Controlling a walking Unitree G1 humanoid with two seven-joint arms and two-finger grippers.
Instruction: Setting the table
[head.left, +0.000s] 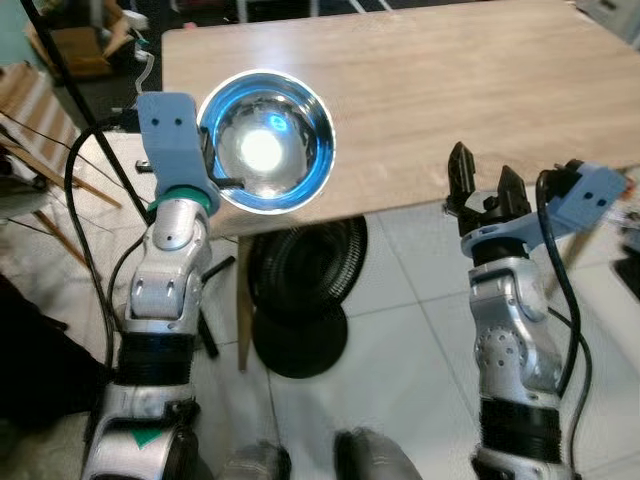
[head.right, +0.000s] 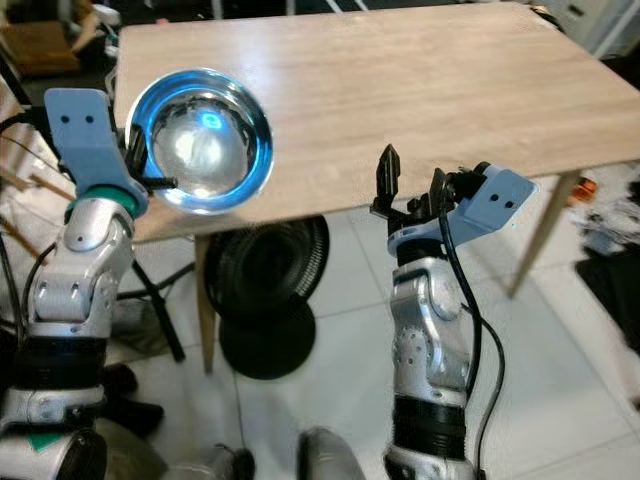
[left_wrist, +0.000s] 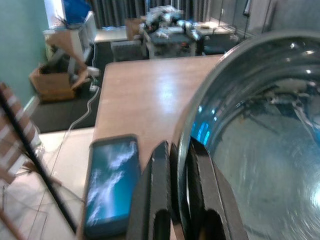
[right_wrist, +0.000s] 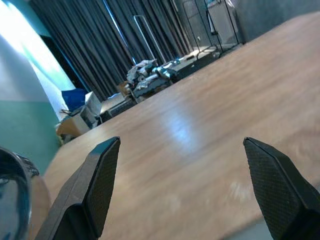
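A shiny steel bowl (head.left: 266, 142) hangs tilted over the near left corner of the wooden table (head.left: 450, 90), its inside facing up at me. My left gripper (head.left: 215, 165) is shut on the bowl's left rim; the left wrist view shows the rim (left_wrist: 200, 120) pinched between the two black fingers (left_wrist: 155, 200). My right gripper (head.left: 484, 162) stands open at the table's near edge on the right, fingers pointing up with nothing between them. In the right wrist view its fingertips (right_wrist: 105, 165) frame the bare tabletop (right_wrist: 200, 130).
A dark phone (left_wrist: 111, 182) lies on the table near its left edge, beside the bowl. A black floor fan (head.left: 305, 280) sits under the table on white tiles. A wooden rack (head.left: 40, 120) and cables stand to the left, with a cardboard box (head.left: 80, 45) behind.
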